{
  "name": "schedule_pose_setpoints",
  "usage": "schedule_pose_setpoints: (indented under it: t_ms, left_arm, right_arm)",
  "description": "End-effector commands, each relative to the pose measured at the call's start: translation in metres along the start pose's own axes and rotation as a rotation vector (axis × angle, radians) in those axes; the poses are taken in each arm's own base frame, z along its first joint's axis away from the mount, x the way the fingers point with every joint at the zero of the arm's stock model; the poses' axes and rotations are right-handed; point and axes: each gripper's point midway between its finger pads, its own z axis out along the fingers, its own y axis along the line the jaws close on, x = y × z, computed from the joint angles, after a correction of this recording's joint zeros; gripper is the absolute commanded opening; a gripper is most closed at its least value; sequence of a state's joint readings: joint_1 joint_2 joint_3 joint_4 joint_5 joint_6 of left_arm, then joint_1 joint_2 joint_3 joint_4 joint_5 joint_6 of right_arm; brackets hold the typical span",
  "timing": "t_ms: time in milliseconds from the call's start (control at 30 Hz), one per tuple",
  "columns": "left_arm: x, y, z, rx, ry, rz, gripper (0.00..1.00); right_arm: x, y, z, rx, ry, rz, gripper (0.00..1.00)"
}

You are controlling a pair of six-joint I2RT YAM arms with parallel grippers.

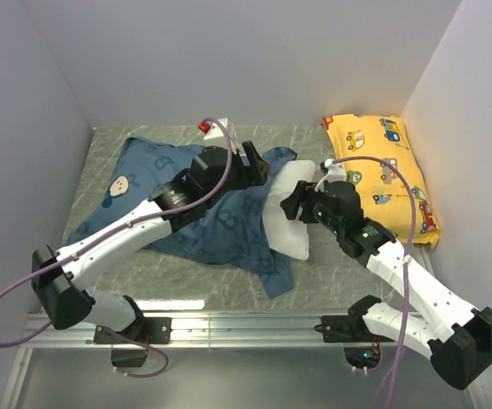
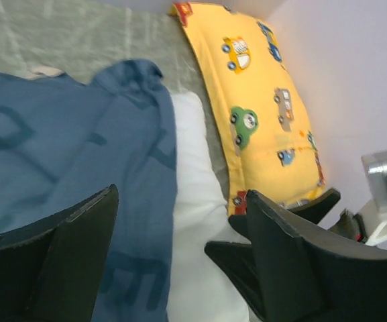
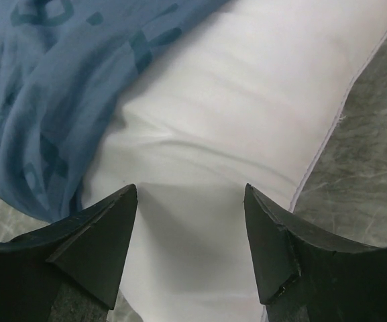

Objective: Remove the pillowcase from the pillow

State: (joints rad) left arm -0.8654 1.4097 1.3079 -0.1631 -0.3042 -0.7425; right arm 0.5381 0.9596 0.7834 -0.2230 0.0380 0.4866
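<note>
The blue pillowcase (image 1: 147,175) lies crumpled across the left and middle of the table. The white pillow (image 1: 290,213) sticks out of its right side. My left gripper (image 1: 254,162) hovers open above the pillowcase's right edge. In the left wrist view its fingers straddle the line where the pillowcase (image 2: 79,134) meets the pillow (image 2: 193,181), gripping nothing. My right gripper (image 1: 295,203) stands open over the pillow's bare end. In the right wrist view, white pillow (image 3: 247,100) fills the gap between the jaws (image 3: 190,191), with the pillowcase (image 3: 45,87) bunched at upper left.
A yellow car-print pillow (image 1: 384,170) lies along the right wall, also in the left wrist view (image 2: 260,100). A small red and white piece (image 1: 205,128) of my left arm shows by the pillowcase's far edge. White walls close in the grey marbled table (image 1: 101,141) on three sides.
</note>
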Motion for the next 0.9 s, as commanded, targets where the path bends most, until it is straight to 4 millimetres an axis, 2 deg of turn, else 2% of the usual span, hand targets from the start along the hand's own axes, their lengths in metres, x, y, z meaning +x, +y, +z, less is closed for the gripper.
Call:
schedule_pose_setpoints:
  t_ms: [0, 33, 67, 100, 133, 200, 267, 333, 367, 400, 433, 467, 500, 533, 567, 600, 633, 667, 700, 733, 767, 833, 867]
  left_arm:
    - [-0.025, 0.025, -0.021, -0.156, -0.017, 0.183, 0.82]
    - [-0.015, 0.042, -0.023, -0.229, 0.038, 0.233, 0.83]
    - [-0.011, 0.05, -0.019, -0.262, 0.054, 0.275, 0.85]
    - [-0.007, 0.053, -0.018, -0.268, 0.07, 0.298, 0.86]
    - [-0.002, 0.057, -0.017, -0.275, 0.087, 0.313, 0.87]
    - [0.016, 0.063, -0.013, -0.261, 0.158, 0.343, 0.88]
    - [0.032, 0.073, -0.008, -0.284, 0.216, 0.361, 0.89]
    - [0.041, 0.086, -0.005, -0.333, 0.242, 0.379, 0.9]
    - [0.047, 0.096, -0.003, -0.374, 0.256, 0.391, 0.89]
    - [0.052, 0.107, -0.006, -0.421, 0.273, 0.402, 0.89]
    - [0.051, 0.115, -0.008, -0.463, 0.263, 0.417, 0.88]
    - [0.055, 0.122, -0.009, -0.486, 0.273, 0.424, 0.81]
    - [0.056, 0.127, -0.011, -0.5, 0.27, 0.426, 0.72]
    - [0.054, 0.128, -0.011, -0.506, 0.263, 0.424, 0.62]
    - [0.05, 0.133, -0.012, -0.518, 0.254, 0.415, 0.42]
    - [0.046, 0.136, -0.013, -0.526, 0.244, 0.41, 0.29]
    - [0.041, 0.141, -0.014, -0.544, 0.238, 0.406, 0.17]
    - [0.027, 0.15, -0.016, -0.574, 0.212, 0.393, 0.01]
    - [0.019, 0.156, -0.018, -0.589, 0.199, 0.388, 0.0]
    - [0.01, 0.162, -0.019, -0.611, 0.181, 0.381, 0.01]
    - [-0.01, 0.178, -0.025, -0.661, 0.136, 0.364, 0.0]
    - [-0.03, 0.198, -0.032, -0.711, 0.098, 0.339, 0.0]
    - [-0.05, 0.22, -0.041, -0.765, 0.059, 0.314, 0.01]
  right_arm:
    - [-0.002, 0.009, 0.002, -0.021, 0.005, -0.056, 0.73]
    - [0.006, 0.011, 0.008, -0.029, 0.038, -0.07, 0.73]
    - [0.009, 0.018, 0.01, -0.043, 0.058, -0.084, 0.74]
    - [0.015, 0.02, 0.014, -0.04, 0.083, -0.097, 0.74]
    - [0.029, 0.017, 0.024, -0.019, 0.134, -0.116, 0.74]
    - [0.039, 0.025, 0.031, -0.029, 0.163, -0.139, 0.74]
    - [0.053, 0.02, 0.043, -0.001, 0.194, -0.129, 0.74]
    - [0.061, 0.013, 0.05, 0.036, 0.215, -0.121, 0.67]
    - [0.06, 0.01, 0.051, 0.058, 0.211, -0.111, 0.59]
    - [0.061, 0.008, 0.05, 0.071, 0.216, -0.106, 0.46]
    - [0.058, 0.007, 0.048, 0.085, 0.208, -0.091, 0.13]
    - [0.054, 0.007, 0.046, 0.094, 0.199, -0.086, 0.0]
    - [0.051, 0.003, 0.043, 0.122, 0.195, -0.089, 0.0]
    - [0.044, 0.004, 0.038, 0.124, 0.177, -0.089, 0.0]
    - [0.033, 0.007, 0.034, 0.129, 0.155, -0.091, 0.0]
    - [0.029, -0.002, 0.028, 0.179, 0.153, -0.106, 0.0]
    - [0.017, -0.002, 0.019, 0.187, 0.123, -0.115, 0.0]
    - [0.003, 0.0, 0.012, 0.201, 0.086, -0.116, 0.0]
    - [0.0, -0.006, 0.004, 0.232, 0.086, -0.125, 0.0]
    - [-0.016, -0.009, -0.008, 0.256, 0.032, -0.125, 0.0]
    - [-0.028, -0.008, -0.016, 0.259, 0.001, -0.117, 0.0]
    - [-0.043, -0.011, -0.037, 0.276, -0.041, -0.111, 0.0]
    - [-0.053, -0.009, -0.045, 0.275, -0.066, -0.103, 0.0]
